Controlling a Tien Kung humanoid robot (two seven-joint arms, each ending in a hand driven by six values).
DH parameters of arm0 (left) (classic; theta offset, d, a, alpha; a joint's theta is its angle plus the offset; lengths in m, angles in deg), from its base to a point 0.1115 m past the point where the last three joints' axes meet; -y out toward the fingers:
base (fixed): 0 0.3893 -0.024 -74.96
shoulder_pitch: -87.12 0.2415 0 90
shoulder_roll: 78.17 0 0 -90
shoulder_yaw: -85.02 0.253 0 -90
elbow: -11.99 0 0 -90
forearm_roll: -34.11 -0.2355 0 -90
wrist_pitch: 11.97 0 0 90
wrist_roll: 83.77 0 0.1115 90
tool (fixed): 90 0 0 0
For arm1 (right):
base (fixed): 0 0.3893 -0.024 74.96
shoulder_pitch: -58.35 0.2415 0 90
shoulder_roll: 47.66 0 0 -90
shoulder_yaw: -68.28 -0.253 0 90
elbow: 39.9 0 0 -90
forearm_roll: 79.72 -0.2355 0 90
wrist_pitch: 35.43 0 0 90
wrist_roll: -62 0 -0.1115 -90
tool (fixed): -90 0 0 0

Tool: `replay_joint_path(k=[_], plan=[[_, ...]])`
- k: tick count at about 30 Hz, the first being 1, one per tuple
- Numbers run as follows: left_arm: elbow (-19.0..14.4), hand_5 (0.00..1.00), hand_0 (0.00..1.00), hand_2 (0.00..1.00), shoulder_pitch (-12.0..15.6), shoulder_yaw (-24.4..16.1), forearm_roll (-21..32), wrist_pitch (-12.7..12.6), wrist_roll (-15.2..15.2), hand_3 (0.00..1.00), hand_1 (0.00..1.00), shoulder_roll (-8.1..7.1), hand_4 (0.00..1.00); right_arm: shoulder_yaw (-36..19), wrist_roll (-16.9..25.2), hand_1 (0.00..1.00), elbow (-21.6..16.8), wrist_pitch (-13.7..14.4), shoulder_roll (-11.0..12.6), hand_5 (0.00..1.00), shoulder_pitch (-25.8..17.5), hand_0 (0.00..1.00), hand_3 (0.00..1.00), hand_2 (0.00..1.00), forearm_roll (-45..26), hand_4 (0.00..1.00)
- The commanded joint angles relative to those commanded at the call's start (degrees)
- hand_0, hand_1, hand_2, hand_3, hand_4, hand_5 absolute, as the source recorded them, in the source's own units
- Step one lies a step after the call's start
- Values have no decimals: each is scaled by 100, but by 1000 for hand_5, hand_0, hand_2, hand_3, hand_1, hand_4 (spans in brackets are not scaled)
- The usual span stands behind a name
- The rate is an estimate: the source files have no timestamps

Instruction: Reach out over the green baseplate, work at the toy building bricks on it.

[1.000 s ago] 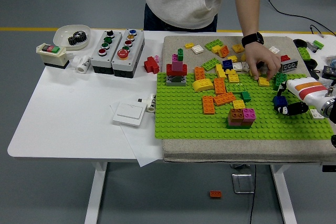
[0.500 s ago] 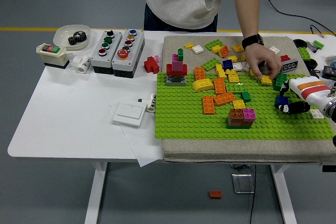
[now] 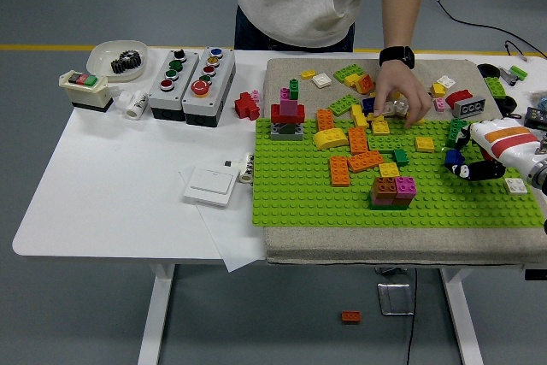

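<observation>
"What's the robot at?"

"Its right hand (image 3: 473, 162) is in from the right edge, low over the right end of the green baseplate (image 3: 299, 198). The dark fingers look curled round a small blue brick (image 3: 454, 160), with green bricks (image 3: 457, 130) just on its far side. I'd say it holds the blue one, though it's too small to be sure. The left arm isn't showing."

"And the person?"

"Standing on the far side, one hand (image 3: 398, 96) down on the loose bricks at the far middle of the plate, fingers on a pale brick (image 3: 394, 108). That hand is to the left of the robot's and further away, near but apart."

"So what makes this step go well?"

"Keep the brick level, I'd think, line it up with the studs, then press straight down. A yellow brick (image 3: 425, 144) lies just left of the hand, and the brown and pink stack (image 3: 393, 191) is further left and nearer. I'd steer clear of the person's wrist."
</observation>
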Motion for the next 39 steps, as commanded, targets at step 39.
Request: replay_joint_path(k=[39], plan=[[16,662,787,772,62,-23,-48,-25,-14,595,777,15,659,-858,24,553,-3026,-351,1029,601,-1048,573,530,572,328,747]])
